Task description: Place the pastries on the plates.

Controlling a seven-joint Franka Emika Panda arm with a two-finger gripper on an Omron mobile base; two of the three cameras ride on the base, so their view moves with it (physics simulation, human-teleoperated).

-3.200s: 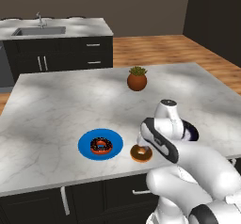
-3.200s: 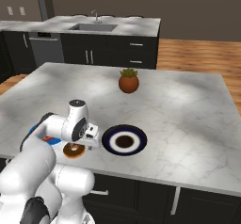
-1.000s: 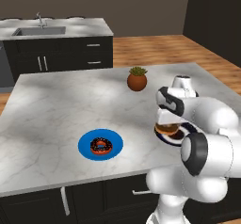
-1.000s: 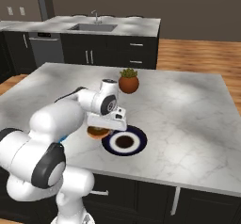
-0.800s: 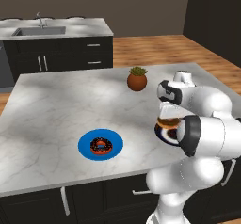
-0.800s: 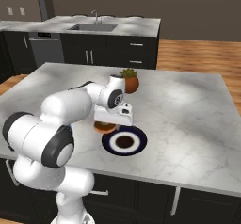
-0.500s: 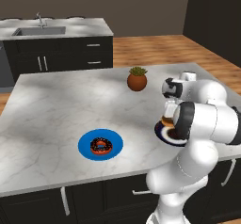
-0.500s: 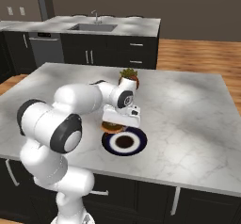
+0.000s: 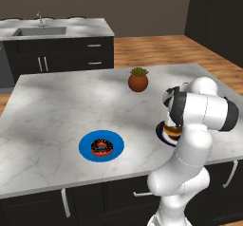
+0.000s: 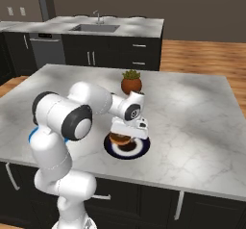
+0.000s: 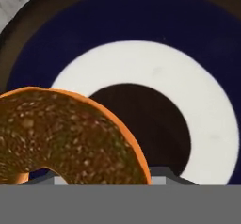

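Left base view: the chocolate donut [image 9: 101, 147] lies on the blue plate [image 9: 85, 143] at 8 o'clock on the desk [image 9: 57, 106], so one placement reads as complete. The navy plate [image 9: 161, 134] lies at 4 o'clock, largely hidden by the arm. The glazed donut [image 9: 172, 131] hangs just above it. The plant pot [image 9: 138, 81] stands at 11 o'clock from that plate.

Right base view: the gripper [image 10: 126, 137] is over the navy plate [image 10: 139, 149], nearly closed, clamping the glazed donut [image 10: 117, 138]. Release appears to be the remaining step.

Hand view: the glazed donut [image 11: 61, 138] sits at 8 o'clock, over the white ring and dark centre of the navy plate [image 11: 141, 25]. Whether it touches the plate cannot be told.

Change: about three seconds earlier, the glazed donut was on the desk between the two plates with the gripper at it; it is now lifted and carried over the navy plate. The chocolate donut is unmoved.
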